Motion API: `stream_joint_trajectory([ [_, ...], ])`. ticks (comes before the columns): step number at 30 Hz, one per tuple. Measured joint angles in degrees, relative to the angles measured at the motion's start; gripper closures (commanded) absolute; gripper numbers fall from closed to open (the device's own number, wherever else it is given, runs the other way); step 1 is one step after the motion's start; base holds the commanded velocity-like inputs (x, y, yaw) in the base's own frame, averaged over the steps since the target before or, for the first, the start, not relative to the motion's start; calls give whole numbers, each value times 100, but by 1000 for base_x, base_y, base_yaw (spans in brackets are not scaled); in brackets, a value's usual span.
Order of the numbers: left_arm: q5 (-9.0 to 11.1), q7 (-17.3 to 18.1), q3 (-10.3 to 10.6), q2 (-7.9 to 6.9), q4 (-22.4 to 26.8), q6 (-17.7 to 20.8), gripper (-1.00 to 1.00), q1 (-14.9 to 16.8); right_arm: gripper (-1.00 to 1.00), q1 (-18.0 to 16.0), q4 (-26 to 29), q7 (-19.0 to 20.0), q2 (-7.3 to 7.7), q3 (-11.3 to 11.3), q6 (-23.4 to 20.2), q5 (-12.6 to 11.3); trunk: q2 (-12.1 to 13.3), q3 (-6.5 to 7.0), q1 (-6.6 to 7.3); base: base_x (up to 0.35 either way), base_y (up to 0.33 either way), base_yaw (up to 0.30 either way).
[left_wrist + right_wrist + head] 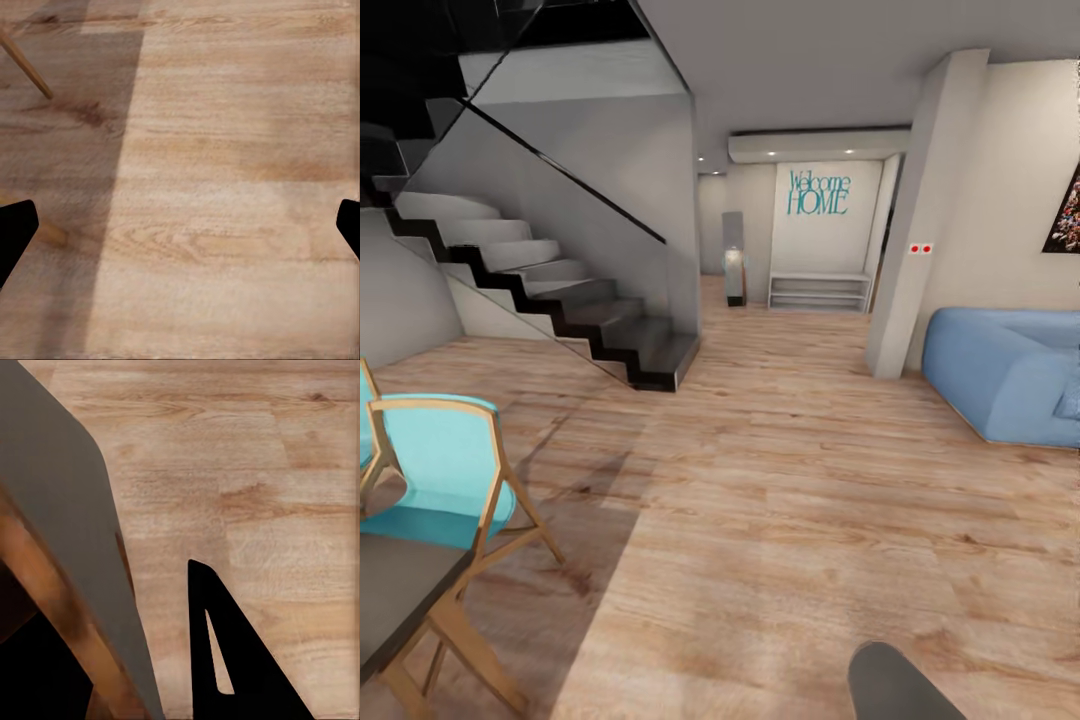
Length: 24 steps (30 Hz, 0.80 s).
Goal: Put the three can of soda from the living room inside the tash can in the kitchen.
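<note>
Floorboards of light wood [780, 480] run through the whole living room, streaked brown along the grain and bright where light falls on them. At the far left of the head view a dark counter [400, 590] cuts into the corner, with a turquoise chair [445, 470] on pale wooden legs pulled up against it. Behind the chair a staircase [560, 300] with dark risers climbs to the left behind a glass panel. Further along, a white wall bears the words "Welcome HOME" [819, 192] in teal above a low white shelf [820, 291]. A white pillar [920, 220] stands next, and just beyond it the blue sofa [1005, 375] sits against the right wall.

The left jaws [180, 225] hang over bare floor, spread wide with nothing between them. One dark finger of the right jaws [232, 660] shows beside a grey panel; whether they are apart or closed I cannot tell.
</note>
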<state>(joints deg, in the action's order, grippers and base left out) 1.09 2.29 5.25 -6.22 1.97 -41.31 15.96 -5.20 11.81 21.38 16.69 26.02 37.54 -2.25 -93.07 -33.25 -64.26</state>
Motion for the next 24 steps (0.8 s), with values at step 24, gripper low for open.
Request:
stream_joint_trajectory([
  [24,-5,-3,3,0,0,0,-100,0,100,0,-6,-1,-8,2,-1,5,0,0,1,-176,0,0],
])
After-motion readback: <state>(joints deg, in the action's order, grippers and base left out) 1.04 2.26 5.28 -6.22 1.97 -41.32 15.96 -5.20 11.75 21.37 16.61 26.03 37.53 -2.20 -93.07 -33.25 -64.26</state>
